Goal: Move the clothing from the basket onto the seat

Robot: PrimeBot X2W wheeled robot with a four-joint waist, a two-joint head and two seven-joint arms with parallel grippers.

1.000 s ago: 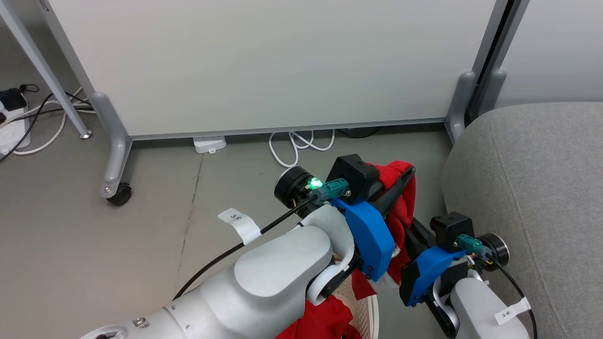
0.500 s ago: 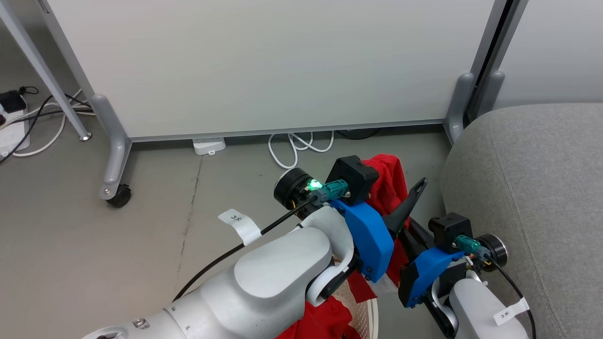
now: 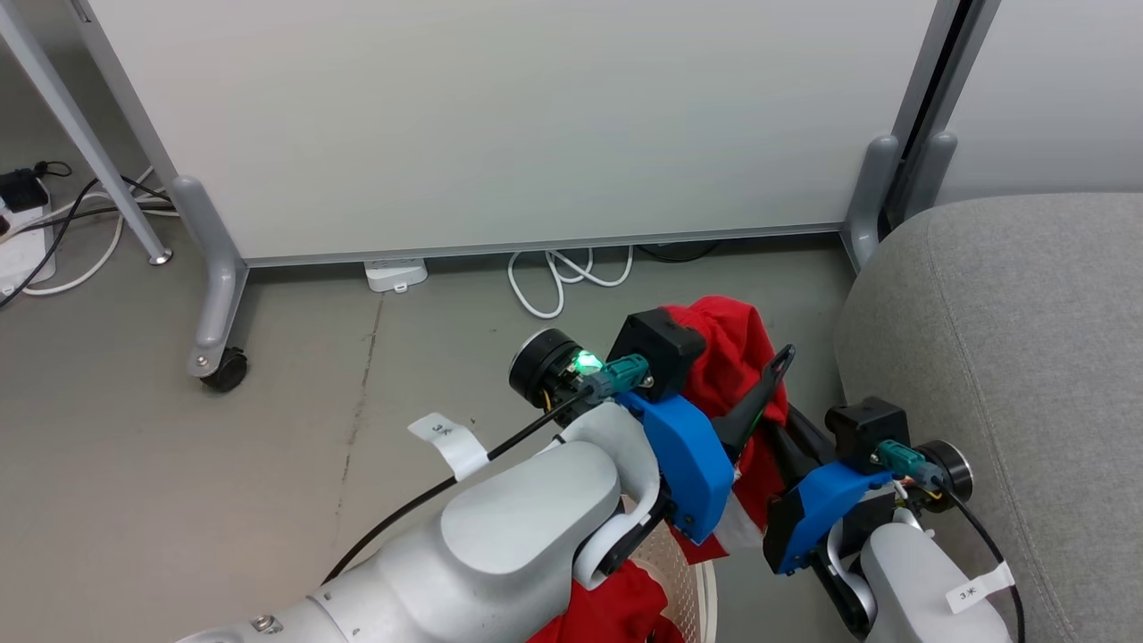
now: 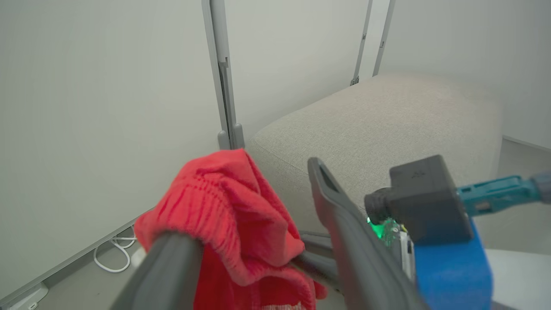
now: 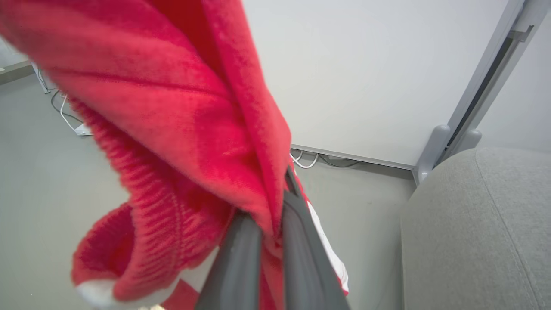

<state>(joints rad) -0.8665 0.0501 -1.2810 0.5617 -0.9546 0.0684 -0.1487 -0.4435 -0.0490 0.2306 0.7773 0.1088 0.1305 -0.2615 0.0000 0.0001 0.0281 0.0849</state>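
**Red garment out of the basket, not yet over the seat**

The clothing (image 3: 730,344) hangs bunched in the air, pinched between the tightly closed fingers of the right pincer (image 5: 267,206). A fold of it is also draped over one finger of the left pincer (image 4: 245,202), whose fingers stand wide apart and clamp nothing. More red fabric lies beneath both pincers in the basket (image 3: 695,580). The seat (image 3: 1009,339) is on the right pincer's outer side, near the garment but not under it.

This looks like the carrying step. The next move calls for swinging the right pincer across until the cloth hangs over the cushion. The left finger should slip out of its fold on the way so nothing drags, and only then should the right pincer let go.

The right wrist view shows the pinch itself, cloth squeezed between the two dark fingers. The left wrist view shows the gap between that pincer's fingers. The head view hides the pinch but shows the left pincer's open finger, and it alone places the basket below.
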